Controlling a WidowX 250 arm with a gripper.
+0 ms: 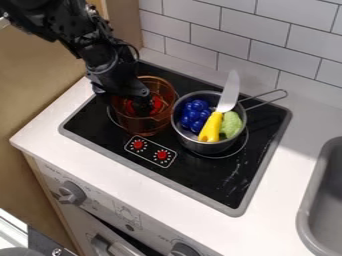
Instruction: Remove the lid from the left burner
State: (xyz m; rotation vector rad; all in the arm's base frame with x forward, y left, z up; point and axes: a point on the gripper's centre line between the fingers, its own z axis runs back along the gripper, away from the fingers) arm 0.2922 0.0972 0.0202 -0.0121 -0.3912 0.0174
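The black arm [90, 45], all angular links and loose cable, comes in from the far left. Its tool [142, 104] points down into the amber vessel [152, 126] on the left side of the cooktop [200, 174]. How far open the tool is, and whether it has hold of anything, I cannot tell. The vessel is smooth, see-through and rounded, with a thin circular rim, and it sits over the left burner. Bright red shapes [157, 104] show through and around the tool; their form is too hidden to name. Which part there is the lid, I cannot tell.

Just to the right, a round pot [204, 146] of grey metal stands on the right burner, its looped wire handle [286, 94] reaching out to the far right. In it lie a cluster of glossy, round blue grapes [194, 115], a bumpy green piece [231, 124] and a knife [212, 127], whose plump yellow handle rests in the pot while its broad pale blade leans past the far rim.

The cooktop is flat, shiny black, framed in grey, with two red dials [161, 155] printed near its near left edge. It is set in a smooth white bench [41, 131], between brick-shaped white wall tiles [200, 30] at the far side and chunky grey knobs [71, 192] on the near front. A rounded grey sink [304, 220] is at the right.
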